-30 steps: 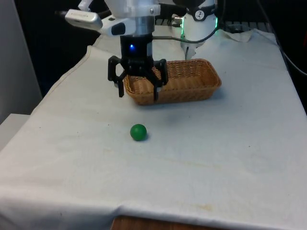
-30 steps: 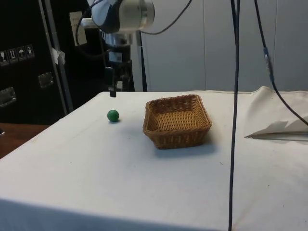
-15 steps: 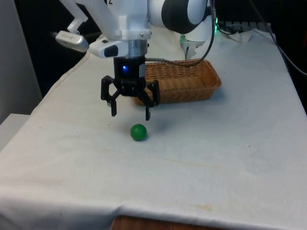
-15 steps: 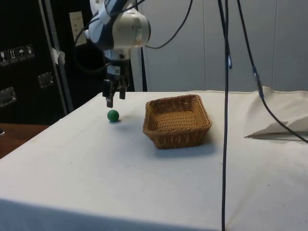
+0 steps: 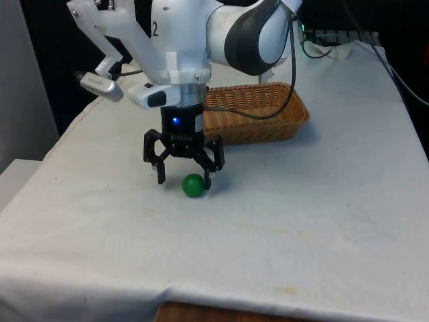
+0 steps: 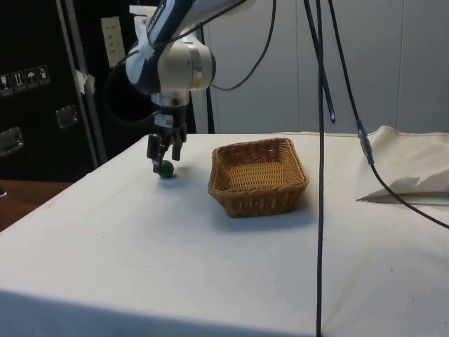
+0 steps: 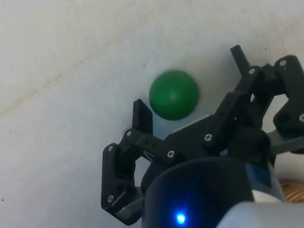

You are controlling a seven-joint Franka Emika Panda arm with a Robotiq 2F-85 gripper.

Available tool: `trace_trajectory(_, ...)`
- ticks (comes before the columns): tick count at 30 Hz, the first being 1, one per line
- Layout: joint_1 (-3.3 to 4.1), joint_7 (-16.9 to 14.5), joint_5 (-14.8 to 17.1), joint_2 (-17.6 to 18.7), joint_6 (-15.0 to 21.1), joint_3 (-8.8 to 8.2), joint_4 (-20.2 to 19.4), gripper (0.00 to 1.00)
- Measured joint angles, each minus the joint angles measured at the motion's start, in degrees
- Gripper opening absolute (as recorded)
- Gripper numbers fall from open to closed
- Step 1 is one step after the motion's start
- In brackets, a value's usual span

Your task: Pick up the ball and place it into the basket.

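Observation:
A small green ball (image 5: 194,186) lies on the white cloth, a little in front of the wicker basket (image 5: 263,130). My gripper (image 5: 184,180) is open and low over the cloth. In the front view the ball sits just inside the finger on the front view's right, with the other finger well to its left. In the wrist view the ball (image 7: 174,94) lies between the two spread fingers (image 7: 142,119), close to one of them and apparently not touching it. From the side, the gripper (image 6: 163,163) partly covers the ball (image 6: 166,170), to the left of the basket (image 6: 259,199).
A bunched white cloth (image 6: 409,173) lies at the side view's far right. Black cables (image 6: 320,154) hang down in front of the side view. The table's near edge (image 5: 221,305) runs along the front view's bottom.
The gripper has come down and away from the basket towards the ball, and now straddles it near the cloth. It has stayed open. The ball has not moved.

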Motion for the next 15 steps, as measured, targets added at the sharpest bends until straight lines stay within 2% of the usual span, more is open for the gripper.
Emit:
trace_trajectory(4, 0.00, -0.3, 0.6, 0.2, 0.0, -0.06, 0.2, 1.00)
trace_trajectory(5, 0.06, -0.3, 0.6, 0.2, 0.0, -0.06, 0.2, 0.98)
trace_trajectory(6, 0.06, -0.3, 0.6, 0.2, 0.0, -0.06, 0.2, 0.91)
trace_trajectory(7, 0.06, -0.3, 0.6, 0.2, 0.0, -0.11, 0.2, 0.91)
trace_trajectory(8, 0.06, -0.3, 0.6, 0.2, 0.0, -0.11, 0.2, 0.73)
trace_trajectory(10, 0.06, -0.3, 0.6, 0.2, 0.0, -0.17, 0.2, 0.51)
trace_trajectory(11, 0.06, -0.3, 0.6, 0.2, 0.0, -0.17, 0.2, 0.37)
trace_trajectory(15, 0.11, -0.3, 0.6, 0.2, 0.0, -0.17, 0.2, 0.01)
